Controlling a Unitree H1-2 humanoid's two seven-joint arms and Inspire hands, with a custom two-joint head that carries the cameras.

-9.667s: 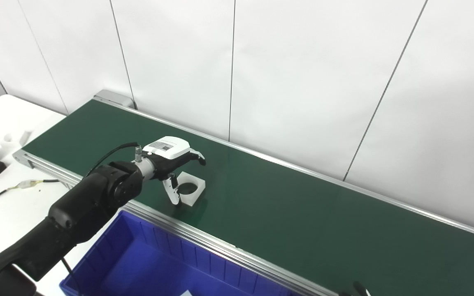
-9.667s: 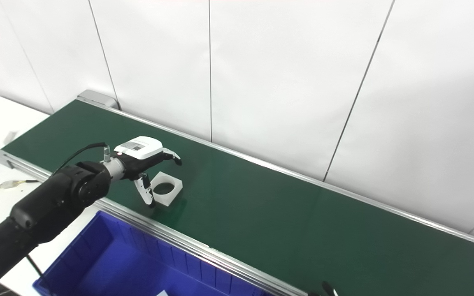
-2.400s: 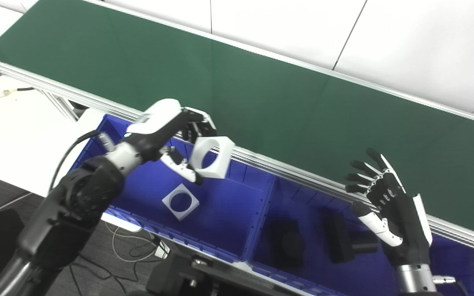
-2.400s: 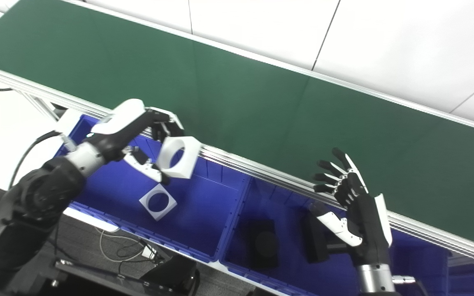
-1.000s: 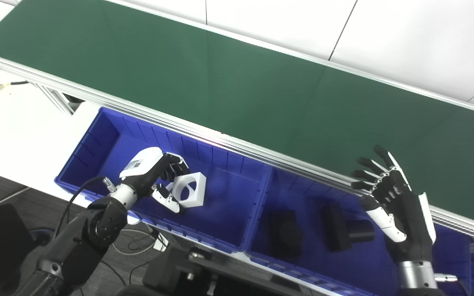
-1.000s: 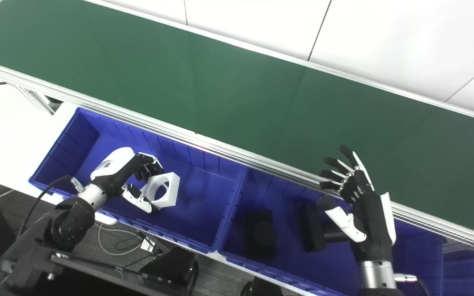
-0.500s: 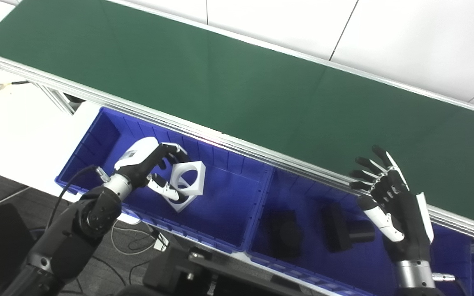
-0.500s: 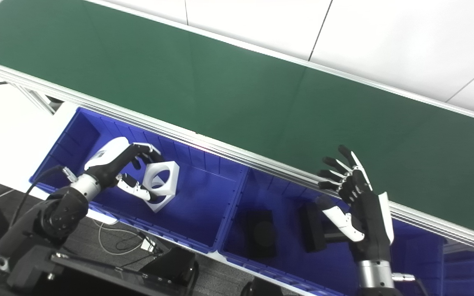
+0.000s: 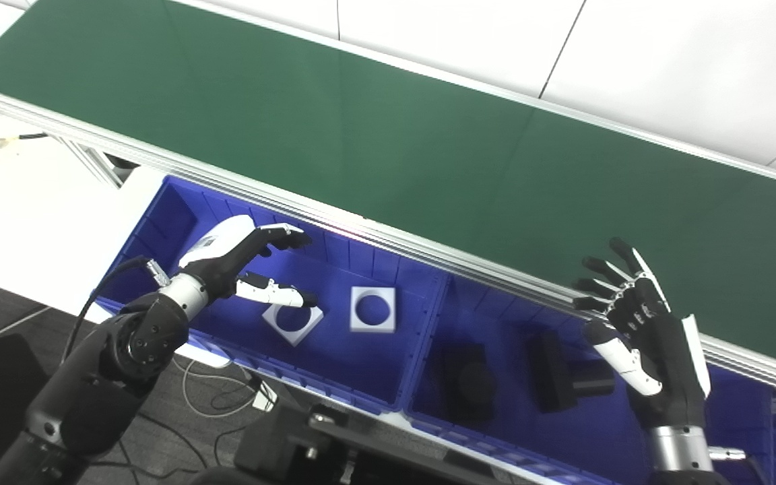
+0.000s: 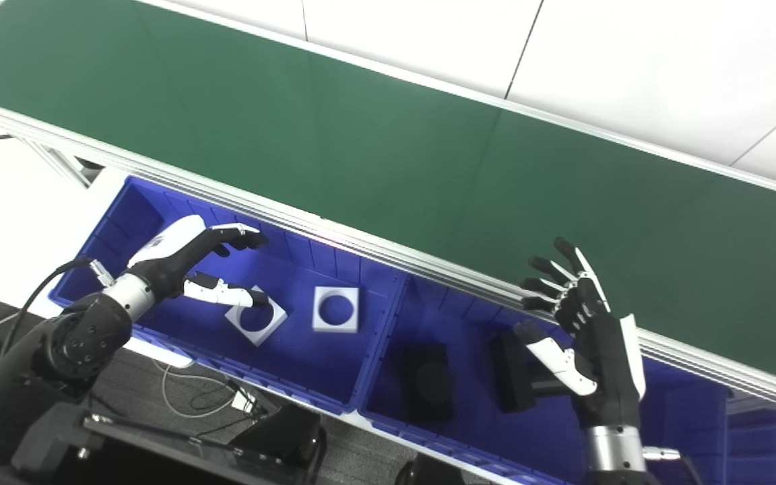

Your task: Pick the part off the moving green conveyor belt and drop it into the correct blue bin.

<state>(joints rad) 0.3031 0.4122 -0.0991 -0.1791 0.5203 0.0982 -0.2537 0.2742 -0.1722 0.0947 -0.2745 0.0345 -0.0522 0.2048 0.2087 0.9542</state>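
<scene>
Two white parts point(image 9: 372, 309) point(image 9: 292, 318) are lying flat in the left blue bin point(image 9: 179, 222) through my left eye, and I am watching my left hand point(image 9: 236, 266) hovering above them, fingers point(image 9: 280, 236) spread and holding nothing. Through my right eye, my right hand point(image 10: 587, 343) is waiting wide open and empty over the neighbouring bin point(image 10: 698, 417), the green belt point(image 10: 388, 155) running bare. Pulling back carelessly, I am risking clipping the bin wall.

Green conveyor belt point(image 9: 388, 148); blue bin point(image 9: 172, 225); white parts point(image 9: 372, 309); black parts point(image 9: 467, 382).
</scene>
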